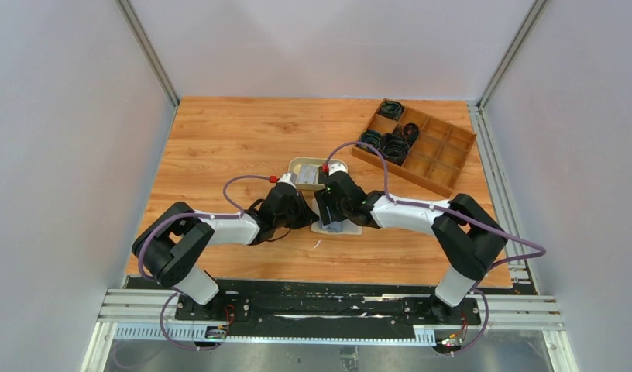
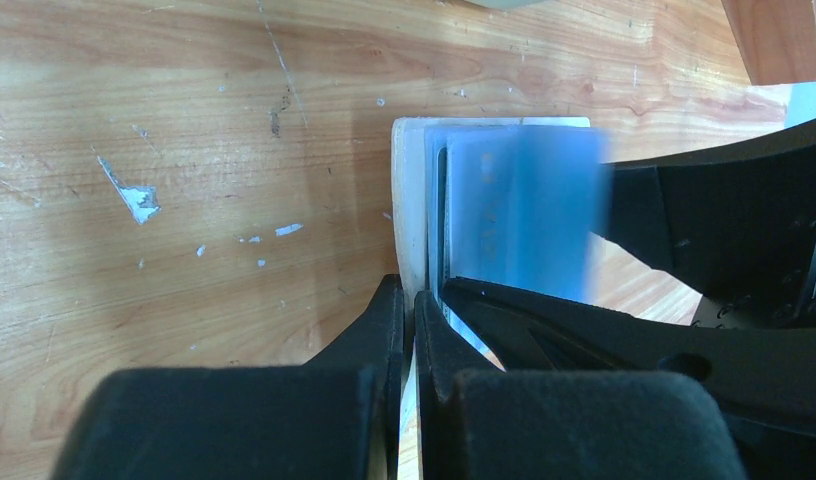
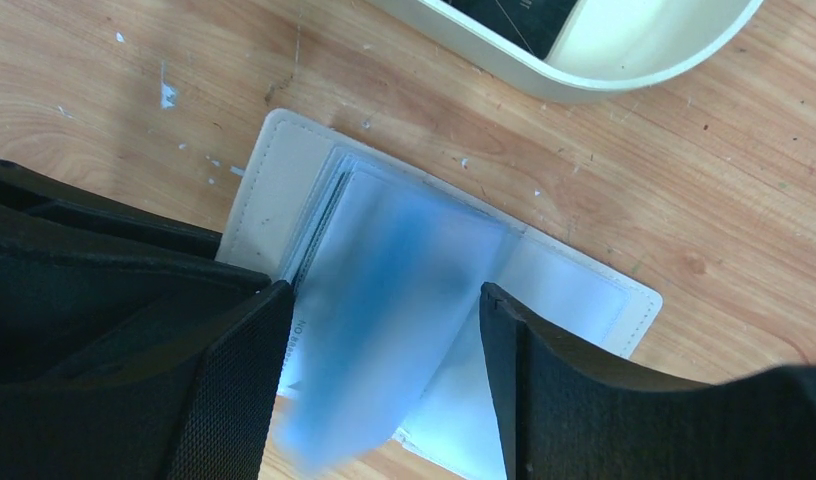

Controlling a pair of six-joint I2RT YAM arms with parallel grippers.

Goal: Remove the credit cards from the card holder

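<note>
The beige card holder [image 1: 338,227] lies open on the table between the two grippers. My left gripper [image 2: 412,300] is shut on the edge of its cream leaf [image 2: 412,190]. In the right wrist view the card holder [image 3: 274,190] lies flat with its clear pockets showing. A pale blue credit card [image 3: 384,300] sticks out of it at a slant. The card is blurred and sits between the fingers of my right gripper [image 3: 384,295], which is open with both fingers apart from it. The card also shows in the left wrist view [image 2: 519,210].
An oval beige dish [image 1: 297,165] stands just behind the card holder, and its rim shows in the right wrist view [image 3: 584,85]. A brown wooden compartment tray [image 1: 433,155] with black coiled items stands at the back right.
</note>
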